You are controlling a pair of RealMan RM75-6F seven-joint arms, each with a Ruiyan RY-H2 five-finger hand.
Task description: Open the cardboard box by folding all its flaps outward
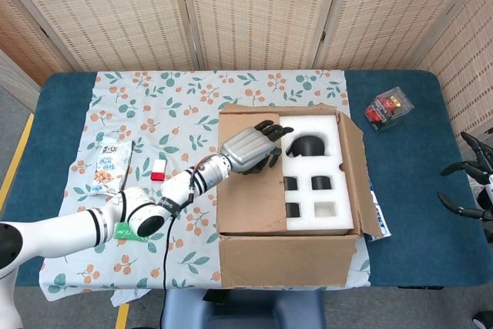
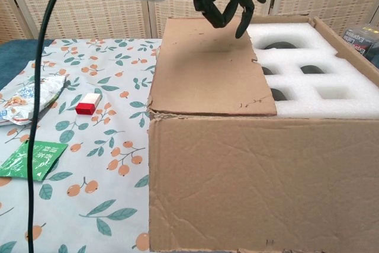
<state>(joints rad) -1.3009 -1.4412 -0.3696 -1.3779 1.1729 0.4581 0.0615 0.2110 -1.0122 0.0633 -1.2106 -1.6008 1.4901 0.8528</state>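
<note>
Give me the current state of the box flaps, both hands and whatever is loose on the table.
cardboard box: upright, partly open.
left flap: lying flat over the box top.
right flap: folded outward.
foam insert: exposed, seated in the box.
left hand: above the left flap's free edge, holding nothing.
right hand: at the table's right edge, fingers spread.
snack bag: lying flat on the cloth.
</note>
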